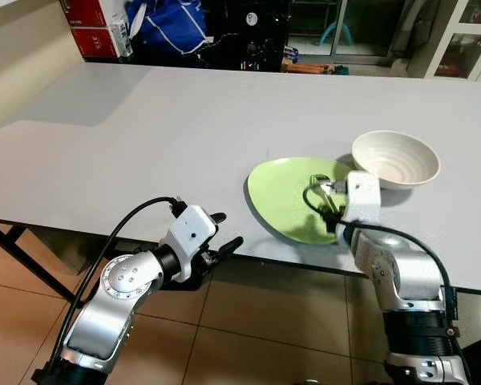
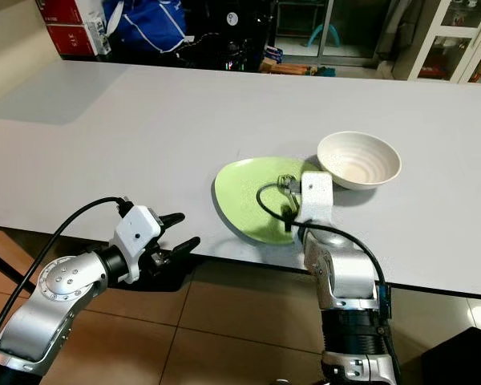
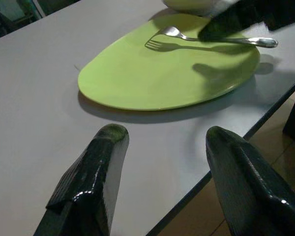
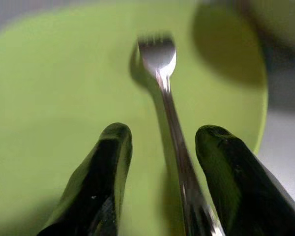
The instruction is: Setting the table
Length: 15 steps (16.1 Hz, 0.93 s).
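Observation:
A lime-green plate (image 1: 282, 204) lies near the table's front edge, with a silver fork (image 4: 160, 61) lying on it. Beside the plate, to the right and a little farther back, stands a white bowl (image 1: 395, 158). My right gripper (image 4: 162, 132) is low over the plate and open, one finger on each side of the fork's handle. In the left eye view its white wrist block hides most of its fingers. My left gripper (image 1: 228, 229) is open at the table's front edge, left of the plate (image 3: 152, 78), holding nothing.
The white table (image 1: 144, 128) stretches far to the left and back. Behind it are red boxes (image 1: 92, 28) and a blue bag (image 1: 168, 24). Brown floor tiles (image 1: 264, 321) lie below the front edge. A cabinet (image 1: 465, 40) stands at the back right.

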### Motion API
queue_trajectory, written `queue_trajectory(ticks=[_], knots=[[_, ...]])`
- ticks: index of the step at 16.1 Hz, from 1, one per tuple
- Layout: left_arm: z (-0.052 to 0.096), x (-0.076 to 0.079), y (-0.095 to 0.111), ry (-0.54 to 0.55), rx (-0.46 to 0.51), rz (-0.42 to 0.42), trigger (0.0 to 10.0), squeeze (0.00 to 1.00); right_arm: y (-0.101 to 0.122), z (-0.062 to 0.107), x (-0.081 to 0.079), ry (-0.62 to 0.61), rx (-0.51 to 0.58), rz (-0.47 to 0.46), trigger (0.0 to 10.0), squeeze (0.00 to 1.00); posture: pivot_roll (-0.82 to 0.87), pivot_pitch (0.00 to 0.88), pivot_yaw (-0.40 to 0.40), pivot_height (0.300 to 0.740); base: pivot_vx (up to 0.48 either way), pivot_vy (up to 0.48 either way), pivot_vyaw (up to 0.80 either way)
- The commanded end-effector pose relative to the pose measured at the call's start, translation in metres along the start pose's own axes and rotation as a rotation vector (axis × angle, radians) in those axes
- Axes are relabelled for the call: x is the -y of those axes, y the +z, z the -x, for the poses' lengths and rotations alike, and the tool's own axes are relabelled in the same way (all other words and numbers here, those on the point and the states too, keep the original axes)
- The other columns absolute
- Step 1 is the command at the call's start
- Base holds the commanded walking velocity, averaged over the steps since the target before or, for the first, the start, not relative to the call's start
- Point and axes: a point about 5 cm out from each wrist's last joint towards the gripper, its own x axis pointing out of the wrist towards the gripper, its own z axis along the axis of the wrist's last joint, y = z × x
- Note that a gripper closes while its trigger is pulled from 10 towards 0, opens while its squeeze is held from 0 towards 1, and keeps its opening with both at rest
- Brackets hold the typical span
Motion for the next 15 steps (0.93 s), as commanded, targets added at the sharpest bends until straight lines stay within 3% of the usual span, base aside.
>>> queue_trajectory(ticks=[1, 3, 4, 5, 8, 12, 15], knots=[[0.001, -0.007, 0.007, 0.043, 0.027, -0.028, 10.0, 0.0, 0.019, 0.007, -0.003, 0.03, 0.11, 0.017, 10.0, 0.0, -0.03, 0.017, 0.06, 0.74, 0.0, 0.0, 0.0], [0.001, -0.022, 0.022, 0.211, 0.092, -0.032, 10.0, 0.0, 0.049, 0.03, -0.003, 0.061, 0.343, 0.015, 10.0, 0.0, -0.03, 0.02, 0.061, 0.74, 0.0, 0.0, 0.0], [0.001, -0.025, 0.025, 0.257, 0.099, -0.018, 10.0, 0.0, 0.054, 0.036, -0.002, 0.069, 0.384, 0.029, 10.0, 0.0, -0.03, 0.018, 0.062, 0.74, 0.0, 0.0, 0.0], [0.0, -0.027, 0.042, 0.368, 0.155, 0.003, 10.0, 0.0, 0.054, 0.053, 0.007, 0.028, 0.447, 0.101, 10.0, 0.0, -0.04, 0.01, 0.064, 0.74, 0.0, 0.0, 0.0], [-0.003, -0.025, 0.044, 0.428, 0.151, 0.001, 10.0, 0.0, 0.035, 0.065, 0.011, 0.012, 0.444, 0.045, 10.0, 0.0, -0.05, 0.0, 0.062, 0.74, 0.0, 0.0, 0.0], [-0.007, -0.04, 0.042, 0.555, 0.096, -0.005, 10.0, 0.0, 0.008, 0.058, 0.011, -0.051, 0.398, 0.008, 10.0, 0.0, -0.03, 0.0, 0.05, 0.74, 0.0, 0.375, 0.0], [-0.01, -0.048, 0.046, 0.594, 0.099, -0.015, 10.0, 0.0, 0.008, 0.055, 0.008, -0.044, 0.401, -0.037, 10.0, 0.0, -0.03, 0.0, 0.05, 0.74, 0.0, 0.434, 0.0]])
